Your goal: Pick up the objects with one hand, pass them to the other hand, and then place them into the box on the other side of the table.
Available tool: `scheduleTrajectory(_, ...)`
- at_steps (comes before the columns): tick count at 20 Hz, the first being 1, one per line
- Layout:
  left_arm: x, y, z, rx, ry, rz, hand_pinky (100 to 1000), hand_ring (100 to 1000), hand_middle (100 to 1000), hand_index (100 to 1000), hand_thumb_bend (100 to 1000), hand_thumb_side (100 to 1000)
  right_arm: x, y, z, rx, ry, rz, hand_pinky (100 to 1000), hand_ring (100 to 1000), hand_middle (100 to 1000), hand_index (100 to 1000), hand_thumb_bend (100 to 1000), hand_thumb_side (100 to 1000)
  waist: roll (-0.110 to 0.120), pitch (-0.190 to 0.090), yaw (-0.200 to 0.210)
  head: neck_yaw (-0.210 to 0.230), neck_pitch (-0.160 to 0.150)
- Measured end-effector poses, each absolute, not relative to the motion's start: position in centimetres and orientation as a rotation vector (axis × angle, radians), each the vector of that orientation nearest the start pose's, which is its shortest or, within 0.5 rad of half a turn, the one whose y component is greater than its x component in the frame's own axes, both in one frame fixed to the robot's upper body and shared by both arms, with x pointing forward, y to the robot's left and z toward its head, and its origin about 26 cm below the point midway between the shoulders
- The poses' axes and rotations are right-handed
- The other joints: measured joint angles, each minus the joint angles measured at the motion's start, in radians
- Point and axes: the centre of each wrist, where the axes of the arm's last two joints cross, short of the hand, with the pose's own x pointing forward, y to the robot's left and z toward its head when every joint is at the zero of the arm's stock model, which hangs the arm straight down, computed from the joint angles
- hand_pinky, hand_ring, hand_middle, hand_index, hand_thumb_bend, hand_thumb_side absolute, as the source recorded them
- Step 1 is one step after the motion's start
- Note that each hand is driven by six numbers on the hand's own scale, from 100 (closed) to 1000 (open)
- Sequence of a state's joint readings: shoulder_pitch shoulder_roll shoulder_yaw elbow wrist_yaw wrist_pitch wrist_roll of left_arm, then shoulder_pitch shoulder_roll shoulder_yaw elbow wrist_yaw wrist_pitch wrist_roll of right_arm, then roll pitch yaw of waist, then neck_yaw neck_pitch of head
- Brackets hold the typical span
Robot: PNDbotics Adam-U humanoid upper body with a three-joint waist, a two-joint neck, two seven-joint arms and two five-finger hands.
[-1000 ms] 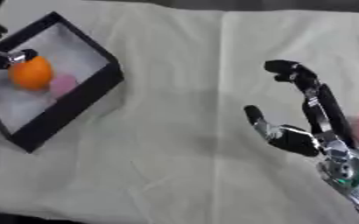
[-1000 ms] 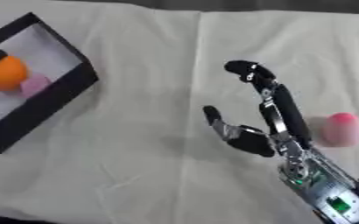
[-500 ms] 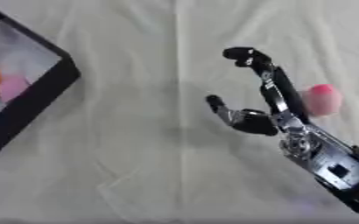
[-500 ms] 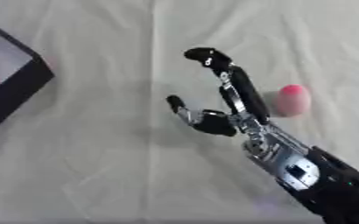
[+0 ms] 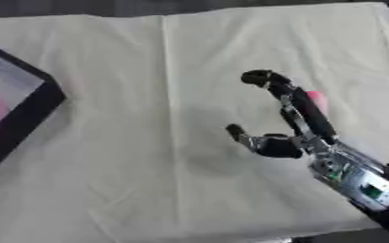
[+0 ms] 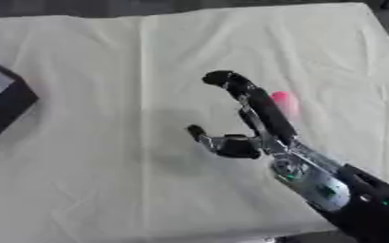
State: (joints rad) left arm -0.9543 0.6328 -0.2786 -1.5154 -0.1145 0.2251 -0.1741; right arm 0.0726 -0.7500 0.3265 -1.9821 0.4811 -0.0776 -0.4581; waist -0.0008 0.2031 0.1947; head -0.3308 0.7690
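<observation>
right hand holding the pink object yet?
No. The right hand is open with nothing in it; the pink object lies on the cloth behind its fingers.

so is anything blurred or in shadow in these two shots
Left eye view: right hand slightly smeared, pink object behind it soft, faint shadow on the cloth beneath the hand. Right eye view: box corner blurred at the left edge.

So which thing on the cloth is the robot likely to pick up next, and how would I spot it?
Start at the cream cloth covering the table, then find the robot's black right hand, raised open on the right side. Just beyond its fingers, partly hidden by them, lies a small pink object. It is the only coloured thing lying loose on the cloth.
</observation>
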Motion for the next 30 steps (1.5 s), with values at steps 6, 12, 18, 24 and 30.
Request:
scheduleTrajectory(6, 39.1, 24.5, 31.7, 0.466, -2.013, -0.867, 995, 641, 640, 729, 100, 598, 21.5, -29.6, 7.3, -0.863, -1.911, 0.887, 799, 859, 804, 832, 524, 278, -0.001, -0.004, -0.030, 0.026, 0.003)
scheduleTrajectory(12, 38.9, 25.6, 31.3, 0.443, -2.029, -0.758, 1000, 641, 642, 729, 100, 622, 21.1, -29.6, 6.8, -0.955, -1.883, 0.822, 798, 861, 808, 834, 510, 257, -0.002, -0.004, -0.036, 0.030, 0.003)
scheduleTrajectory(18, 38.6, 25.9, 31.4, 0.433, -2.048, -0.711, 1000, 641, 642, 730, 100, 631, 21.4, -30.2, 7.2, -1.047, -1.929, 0.739, 800, 863, 812, 837, 493, 244, -0.002, -0.004, -0.036, 0.018, 0.003)
scheduleTrajectory(24, 38.3, 26.1, 31.4, 0.430, -2.063, -0.689, 1000, 642, 641, 729, 100, 631, 21.4, -31.1, 7.6, -1.137, -1.920, 0.660, 797, 858, 804, 827, 465, 237, -0.002, -0.004, -0.039, 0.004, 0.003)
scheduleTrajectory(30, 38.2, 26.4, 31.2, 0.443, -2.059, -0.679, 1000, 643, 641, 728, 100, 637, 21.9, -32.6, 8.8, -1.215, -1.814, 0.598, 794, 851, 796, 820, 497, 233, -0.002, -0.004, -0.042, -0.009, 0.003)
